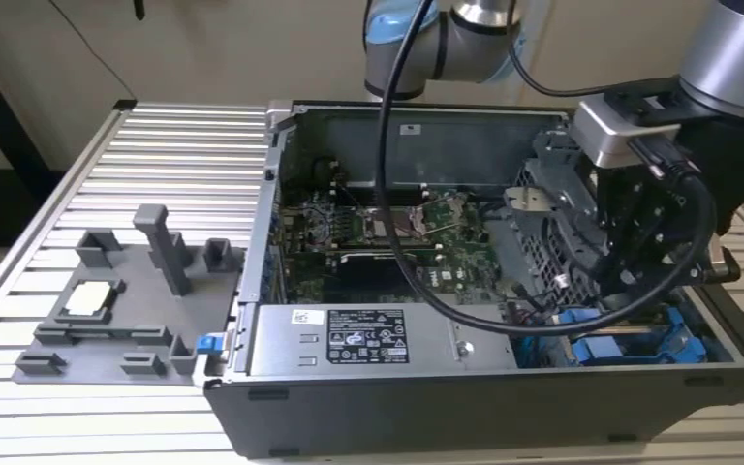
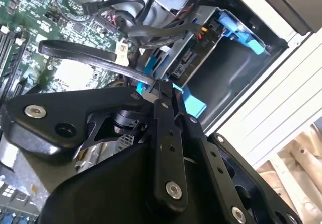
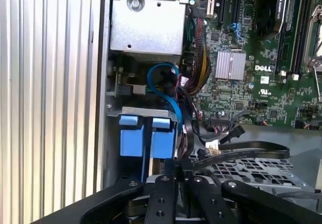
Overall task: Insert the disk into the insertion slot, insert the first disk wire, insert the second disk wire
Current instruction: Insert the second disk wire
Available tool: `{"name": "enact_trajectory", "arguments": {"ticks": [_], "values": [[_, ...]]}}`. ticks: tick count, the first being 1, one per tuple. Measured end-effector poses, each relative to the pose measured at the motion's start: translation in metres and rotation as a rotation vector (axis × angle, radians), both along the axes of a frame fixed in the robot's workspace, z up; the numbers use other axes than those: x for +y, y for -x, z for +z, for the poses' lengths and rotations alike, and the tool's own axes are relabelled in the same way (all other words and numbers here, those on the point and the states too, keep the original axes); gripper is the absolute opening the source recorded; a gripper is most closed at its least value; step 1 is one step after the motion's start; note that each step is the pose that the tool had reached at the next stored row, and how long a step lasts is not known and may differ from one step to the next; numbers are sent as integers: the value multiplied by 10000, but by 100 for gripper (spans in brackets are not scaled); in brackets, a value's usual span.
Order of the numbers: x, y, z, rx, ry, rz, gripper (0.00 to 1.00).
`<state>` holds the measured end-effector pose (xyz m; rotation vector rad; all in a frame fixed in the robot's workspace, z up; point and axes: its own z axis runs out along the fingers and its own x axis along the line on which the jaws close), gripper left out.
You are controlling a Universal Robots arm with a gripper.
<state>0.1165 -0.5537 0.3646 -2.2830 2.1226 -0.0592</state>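
While ribbed table bears the case — gripper inside.

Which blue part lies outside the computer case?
The small blue piece at the grey stand's corner; the other blue parts sit inside the case.

Hand's fingertips — buried behind drive cage and cable — nearly shut, most likely on something.
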Motion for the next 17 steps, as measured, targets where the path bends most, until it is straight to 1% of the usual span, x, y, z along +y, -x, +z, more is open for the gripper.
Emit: {"name": "enact_trajectory", "arguments": {"ticks": [3, 4, 5, 6, 7, 10, 11, 12, 14, 15, 16, 17], "values": [[-46, -53, 0, 78, 1, 0, 16], [-52, -68, -1, 99, 0, 0, 16], [-52, -75, 0, 102, 0, -4, 16], [-52, -76, 0, 103, -24, -9, 16], [-53, -75, -2, 104, -139, -17, 16], [-52, -76, -4, 103, -681, -52, 16], [-53, -76, -5, 103, -841, -71, 16], [-58, -76, -5, 102, -904, -87, 16], [-80, -80, -6, 110, -916, -108, 16], [-92, -85, -6, 134, -917, -113, 16], [-106, -94, -6, 197, -915, -117, 16], [-118, -108, -7, 285, -917, -122, 16]]}}
